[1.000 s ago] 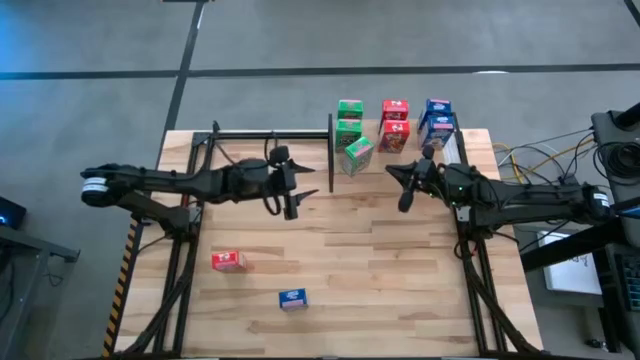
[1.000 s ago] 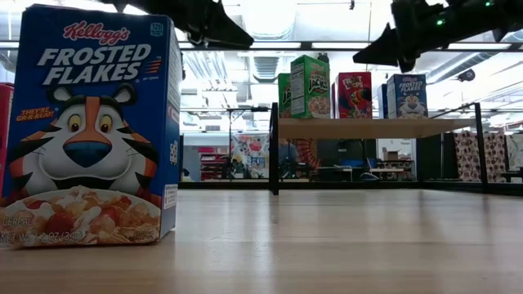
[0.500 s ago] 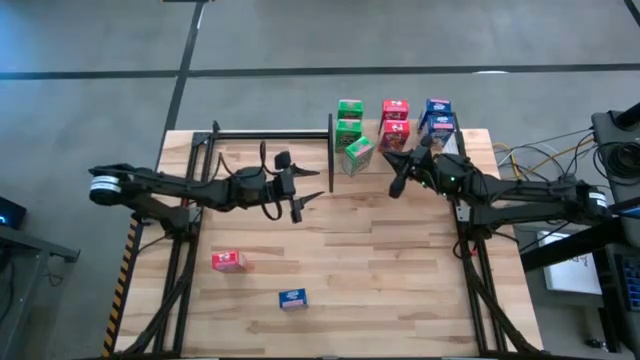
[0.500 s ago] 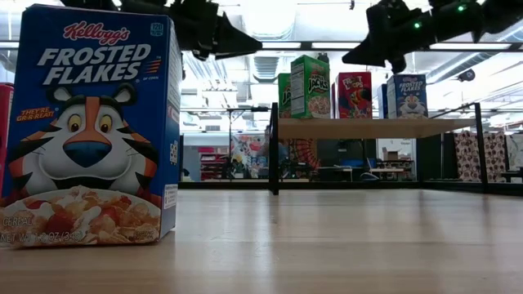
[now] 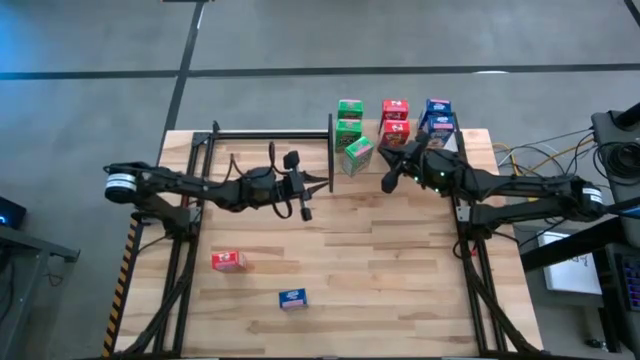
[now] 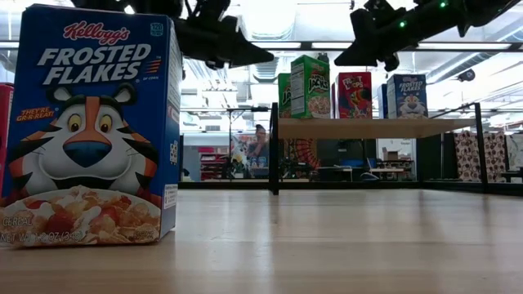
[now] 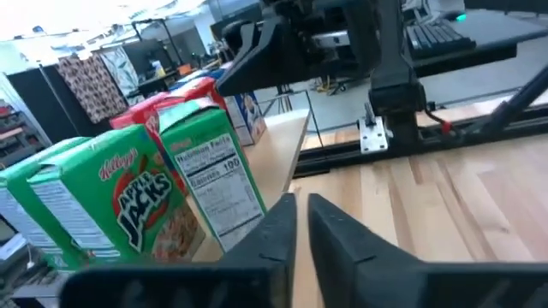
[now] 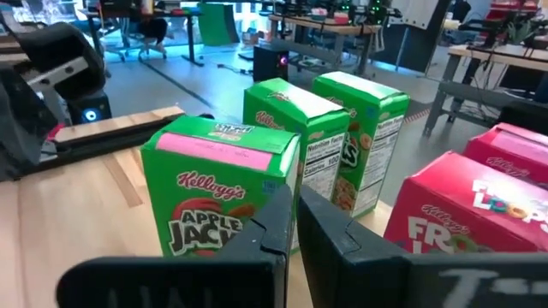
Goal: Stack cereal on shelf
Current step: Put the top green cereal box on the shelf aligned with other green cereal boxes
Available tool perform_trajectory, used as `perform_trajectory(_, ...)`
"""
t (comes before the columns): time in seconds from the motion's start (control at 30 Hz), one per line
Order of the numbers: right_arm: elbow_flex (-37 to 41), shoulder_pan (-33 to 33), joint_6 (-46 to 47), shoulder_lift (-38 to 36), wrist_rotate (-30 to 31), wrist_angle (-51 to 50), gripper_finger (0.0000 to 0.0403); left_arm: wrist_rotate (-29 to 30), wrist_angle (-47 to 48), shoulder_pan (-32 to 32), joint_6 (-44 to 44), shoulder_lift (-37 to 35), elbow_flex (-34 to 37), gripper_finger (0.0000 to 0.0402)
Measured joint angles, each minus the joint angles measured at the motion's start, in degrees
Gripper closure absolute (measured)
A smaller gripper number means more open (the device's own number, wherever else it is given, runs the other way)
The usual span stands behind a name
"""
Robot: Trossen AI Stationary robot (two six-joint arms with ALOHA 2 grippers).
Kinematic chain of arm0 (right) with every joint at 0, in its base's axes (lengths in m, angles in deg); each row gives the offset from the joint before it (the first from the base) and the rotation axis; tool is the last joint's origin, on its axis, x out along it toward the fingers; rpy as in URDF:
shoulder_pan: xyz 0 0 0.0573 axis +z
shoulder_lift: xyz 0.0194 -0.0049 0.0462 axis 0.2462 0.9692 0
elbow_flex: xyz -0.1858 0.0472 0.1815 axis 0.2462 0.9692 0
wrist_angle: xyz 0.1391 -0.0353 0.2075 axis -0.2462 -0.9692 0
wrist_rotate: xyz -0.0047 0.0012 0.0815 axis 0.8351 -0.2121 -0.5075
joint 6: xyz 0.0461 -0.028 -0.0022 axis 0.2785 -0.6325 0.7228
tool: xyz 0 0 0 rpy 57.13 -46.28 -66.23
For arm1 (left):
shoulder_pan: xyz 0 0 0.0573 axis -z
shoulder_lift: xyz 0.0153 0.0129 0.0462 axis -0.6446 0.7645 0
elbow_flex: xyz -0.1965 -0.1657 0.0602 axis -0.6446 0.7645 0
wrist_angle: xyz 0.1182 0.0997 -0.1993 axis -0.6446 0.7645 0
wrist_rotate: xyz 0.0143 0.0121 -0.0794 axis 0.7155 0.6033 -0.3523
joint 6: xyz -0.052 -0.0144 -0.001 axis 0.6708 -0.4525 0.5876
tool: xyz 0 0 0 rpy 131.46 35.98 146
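The shelf stands at the table's far right, with a light-wood panel and black posts. On it stand three green cereal boxes, the nearest one turned askew. Two red boxes and two blue boxes stand there too. A red box and a blue box rest on the tabletop near the front. My left gripper is shut and empty, left of the shelf. My right gripper is shut and empty, just in front of the green and red boxes.
A black frame rail runs along the table's far edge left of the shelf. The blue Frosted Flakes box fills the low view's left. Open plank tabletop lies between the arms and the near edge. A person shows in the room behind.
My left gripper has moved toward the table's right edge, closer to the shelf. My right gripper has moved toward the table's left and far edges, closer to the green boxes. The left has closed; the right stays shut. No box has moved.
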Motion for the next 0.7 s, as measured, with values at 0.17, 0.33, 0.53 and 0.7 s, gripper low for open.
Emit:
perform_trajectory(0.17, -0.01, -0.96, 0.33, 0.74, 0.27, -0.01, 0.0390, -0.66, -5.05, -0.63, 0.33, 2.37, -0.63, 0.0390)
perform_trajectory(0.33, -0.02, -2.12, 0.43, 1.53, 1.39, 0.45, 0.0390, -0.69, -8.83, -1.55, 0.34, 4.56, -0.63, 0.0395)
perform_trajectory(0.53, -0.03, -2.72, 0.16, 3.16, 1.37, 0.67, 0.0390, -0.70, -13.79, -2.39, 0.56, 7.69, -0.60, 0.0401)
perform_trajectory(0.7, -0.25, -2.88, -0.16, 4.72, 1.35, 0.82, 0.0390, -0.72, -16.86, -3.51, 0.98, 9.83, -0.60, 0.0401)
